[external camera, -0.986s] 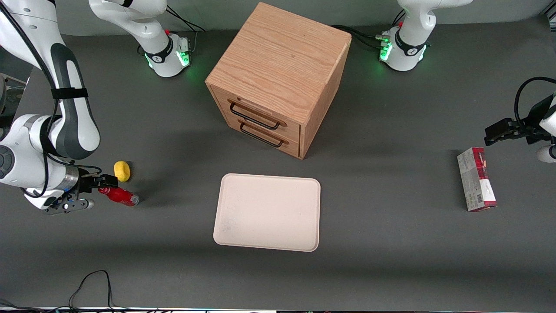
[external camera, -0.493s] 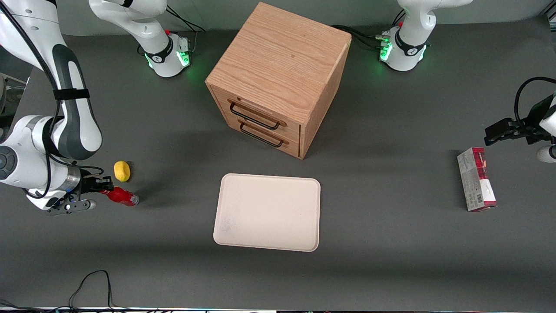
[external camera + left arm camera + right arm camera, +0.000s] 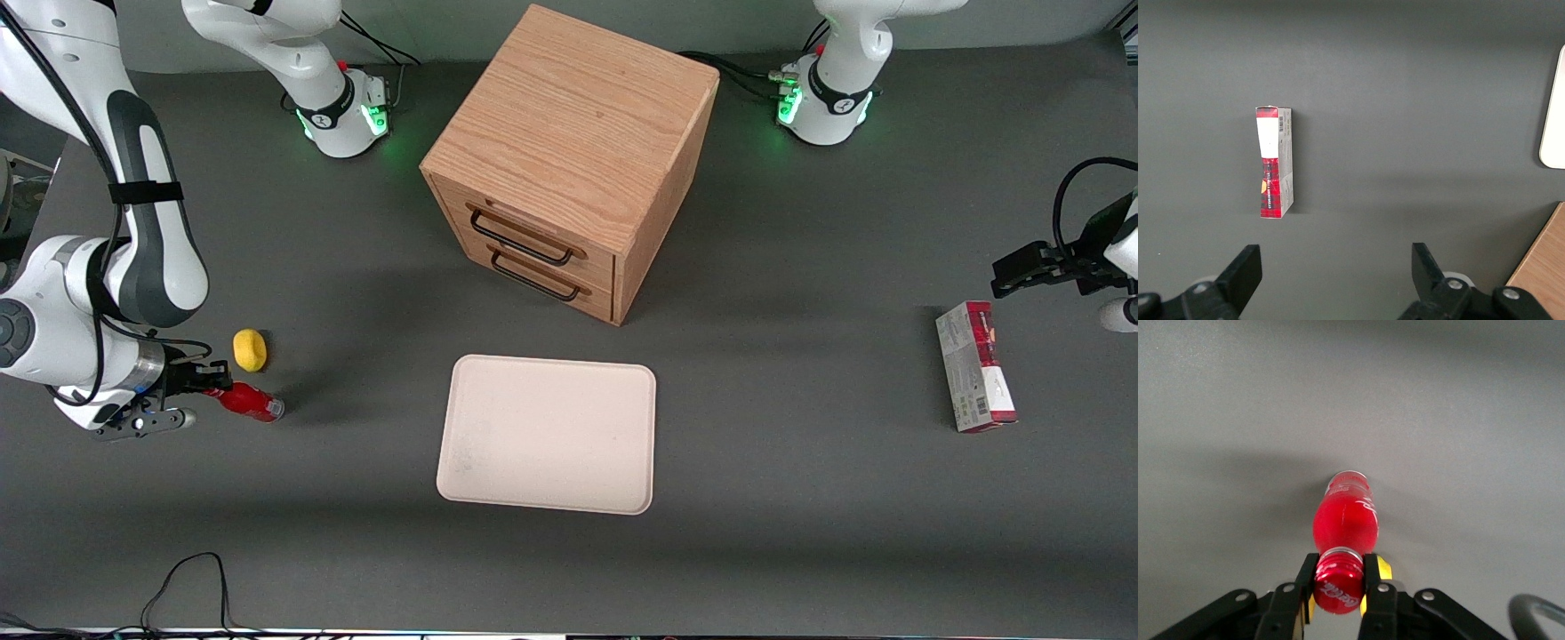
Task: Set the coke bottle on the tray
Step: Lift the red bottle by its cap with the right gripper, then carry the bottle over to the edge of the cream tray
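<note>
Now the pincer [image 3: 1338, 590] clamps the coke bottle [image 3: 1345, 520] by its cap for carrying to the tray [image 3: 548, 433], well apart.

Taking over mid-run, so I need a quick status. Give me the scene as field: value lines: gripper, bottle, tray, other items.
gripper: the gripper is low at the working arm's end of the table, shut on the cap end of the coke bottle
bottle pose: upright, base pointing down at the table
bottle location: not on the tray; on or just above the table, cannot tell which
tray: the tray has nothing on it, in front of the drawer cabinet
nearby: yellow lump beside the bottle
elsewhere: red-and-white carton toward the parked arm's end
</note>
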